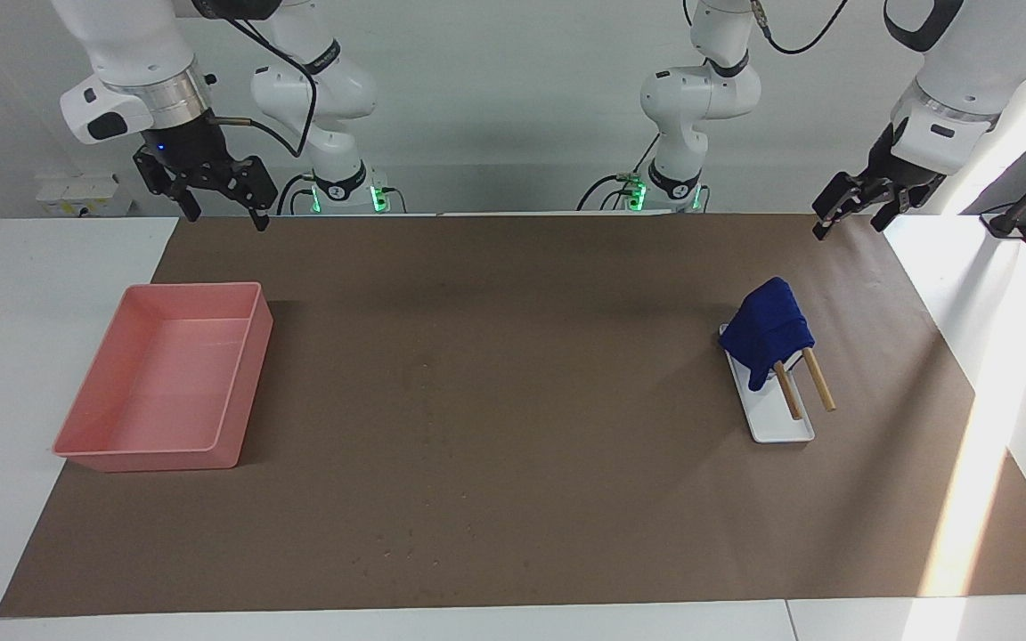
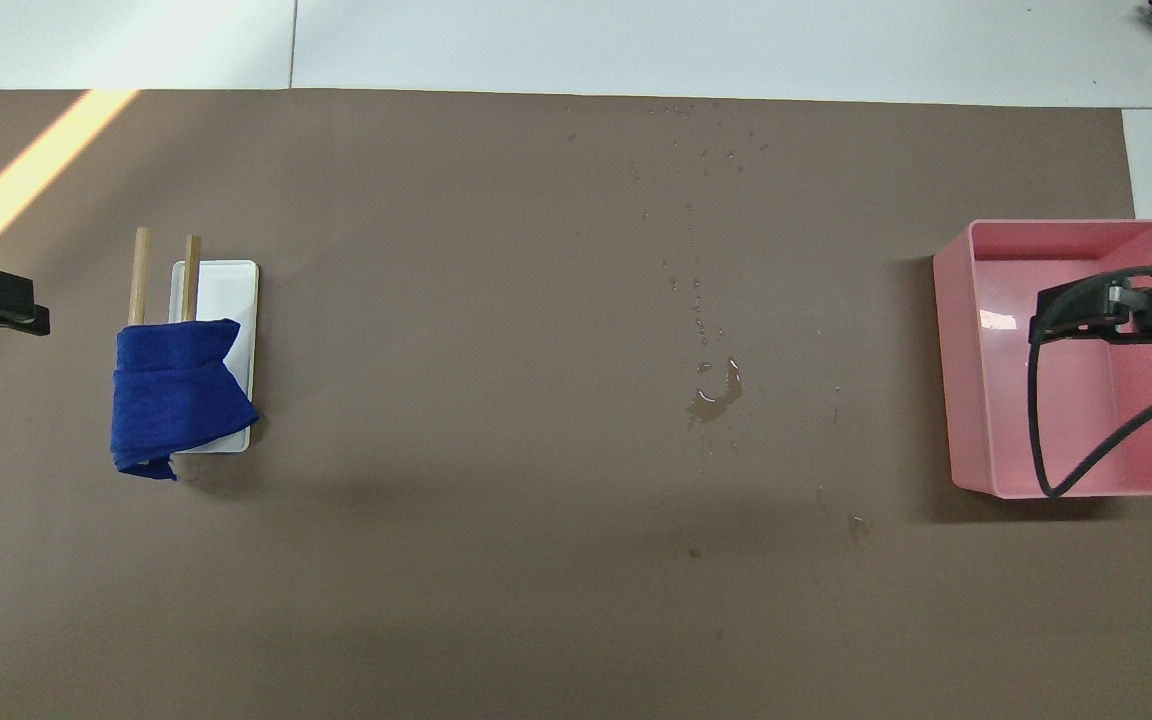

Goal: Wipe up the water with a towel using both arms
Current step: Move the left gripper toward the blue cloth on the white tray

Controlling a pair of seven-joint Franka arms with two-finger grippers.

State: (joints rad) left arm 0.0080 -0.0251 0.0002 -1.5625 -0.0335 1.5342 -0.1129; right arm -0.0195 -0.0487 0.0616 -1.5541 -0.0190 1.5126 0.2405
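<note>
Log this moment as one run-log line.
stage: not started | towel: draped on rack, untouched | water: mid-mat, unwiped | left gripper: raised, jaws open, empty | right gripper: raised, jaws open, empty

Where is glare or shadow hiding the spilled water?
Overhead view: the puddle glints mid-mat, clear of the sunlight stripe by the towel. Facing view: the water barely shows; sunlight washes the mat edge at the left arm's end.

The blue towel (image 1: 773, 328) hangs over the two wooden rods of a white rack (image 1: 780, 418) toward the left arm's end of the brown surface (image 1: 495, 401). A pink tray (image 1: 166, 383) sits toward the right arm's end. The left gripper (image 1: 851, 218) and right gripper (image 1: 223, 214) hang with fingers apart, holding nothing, each over its own arm's end of the surface.
</note>
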